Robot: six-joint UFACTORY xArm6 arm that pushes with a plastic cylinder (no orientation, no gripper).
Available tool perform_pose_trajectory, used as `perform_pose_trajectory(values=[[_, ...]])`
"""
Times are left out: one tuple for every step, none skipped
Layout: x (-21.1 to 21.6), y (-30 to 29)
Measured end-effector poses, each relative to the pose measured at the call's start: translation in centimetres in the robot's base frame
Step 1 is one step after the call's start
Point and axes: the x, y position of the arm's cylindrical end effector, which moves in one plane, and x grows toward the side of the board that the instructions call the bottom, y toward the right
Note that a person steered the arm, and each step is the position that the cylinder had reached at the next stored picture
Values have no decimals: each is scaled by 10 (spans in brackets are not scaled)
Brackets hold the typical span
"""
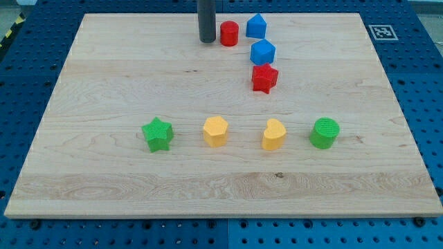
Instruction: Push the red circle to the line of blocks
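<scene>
Pale wooden worktop [104,200]. Nearest row, well below my tip [207,41]: green star block [158,134], yellow hexagon block [215,131], yellow heart block [274,134], green cylinder block [324,133]. Lower right of tip: red star block [264,78], blue hexagon block [263,52]. Red circle block [229,33] just right of tip; blue triangle block [257,26] beyond. No pincer fitted; bare rod only.

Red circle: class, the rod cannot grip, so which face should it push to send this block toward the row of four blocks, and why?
Press the red circle on its face toward the view's top. My tip sits at its left side now, apart or barely touching. The row, from green star to green circle, lies toward the view's bottom. Being round, it likely slips off an off-centre push.
</scene>
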Motion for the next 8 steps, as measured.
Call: perform_pose_trajectory(values=[[-22, -3], [-27, -3], [-25, -3], [-19, -3], [-16, 4], [-16, 19], [-10, 44], [-3, 66]])
